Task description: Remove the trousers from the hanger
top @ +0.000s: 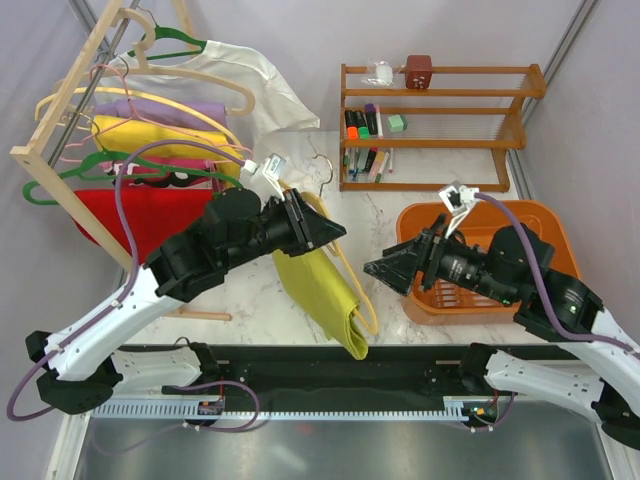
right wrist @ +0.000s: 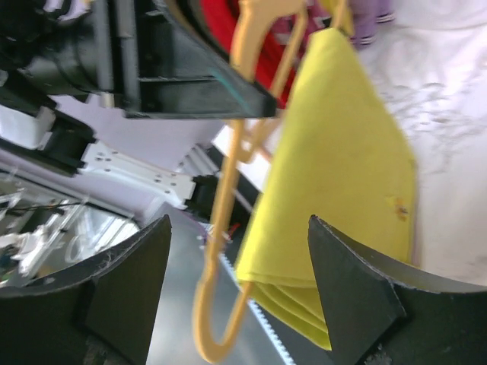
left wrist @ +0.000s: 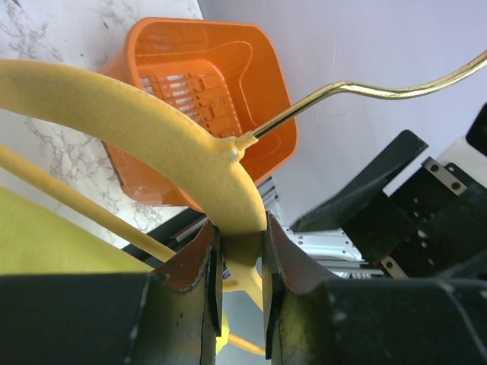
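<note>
Two grippers, one garment to slide off

The left gripper (left wrist: 242,228) clamps the pale yellow-orange thin plastic triangular hanger (left wrist: 152,129) at its shoulder. The large lime-yellow cloth trousers (top: 325,290) drape over its bar at table centre. The right gripper (top: 374,268), jaws wide, stands at their three o'clock. It should pinch all the folded layers low, then draw away. Count: one held hanger, one trousers, one orange plastic basket (top: 545,215).
</note>
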Controlling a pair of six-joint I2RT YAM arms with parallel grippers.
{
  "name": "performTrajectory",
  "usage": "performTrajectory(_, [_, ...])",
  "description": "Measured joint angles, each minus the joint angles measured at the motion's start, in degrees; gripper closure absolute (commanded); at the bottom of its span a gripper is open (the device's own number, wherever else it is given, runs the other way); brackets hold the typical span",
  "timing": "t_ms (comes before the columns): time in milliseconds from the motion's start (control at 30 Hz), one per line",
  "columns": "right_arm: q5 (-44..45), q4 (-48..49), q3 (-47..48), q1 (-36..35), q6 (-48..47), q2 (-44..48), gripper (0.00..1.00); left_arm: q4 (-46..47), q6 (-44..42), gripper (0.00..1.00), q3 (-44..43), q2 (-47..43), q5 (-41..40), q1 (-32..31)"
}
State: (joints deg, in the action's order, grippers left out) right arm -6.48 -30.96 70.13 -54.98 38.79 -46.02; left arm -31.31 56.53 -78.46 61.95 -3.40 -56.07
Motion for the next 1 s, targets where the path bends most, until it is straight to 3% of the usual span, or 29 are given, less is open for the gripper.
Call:
performTrajectory(167, [7.45, -4.0, -3.54, 0.04, -5.95, 6.75, 0.27, -0.83, 0.59, 0.98, -1.9, -0.09, 1.75, 0.0])
performTrajectory(300, [8.26, -4.59, -9.66, 0.04, -10.47, 11.56, 0.29, -1.81, 1.97, 0.98, -3.19, -0.44, 2.25, 0.0])
performTrajectory(667, [1.86, -1.14, -13.9, 0.07, -21.16, 10.03, 0.25, -3.17, 2.47, 0.98, -12.09, -0.17, 0.57, 0.24])
performTrajectory(1000, [-4.9, 5.29, -14.05, 0.07, -27.3, 8.41, 0.35, -3.28, 2.89, 0.98, -14.43, 1.68, -0.79, 0.76])
